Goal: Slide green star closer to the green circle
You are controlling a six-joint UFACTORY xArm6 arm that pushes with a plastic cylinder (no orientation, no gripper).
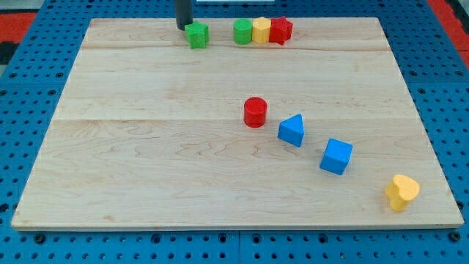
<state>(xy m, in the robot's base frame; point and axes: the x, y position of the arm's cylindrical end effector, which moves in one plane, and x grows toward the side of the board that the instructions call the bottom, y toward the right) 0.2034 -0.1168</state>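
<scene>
Rod upright, my tip [182,27] touching green star's [197,34] left side; green circle [242,31] near, rightward.

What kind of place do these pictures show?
Probably a robotics lab bench: a wooden board lies on a blue perforated base, with small coloured blocks like the green star, and my tip beside it.

I see a pale, matt wooden board [146,161] with visible grain; around it, blue perforated base [454,88], slightly glossy.
</scene>
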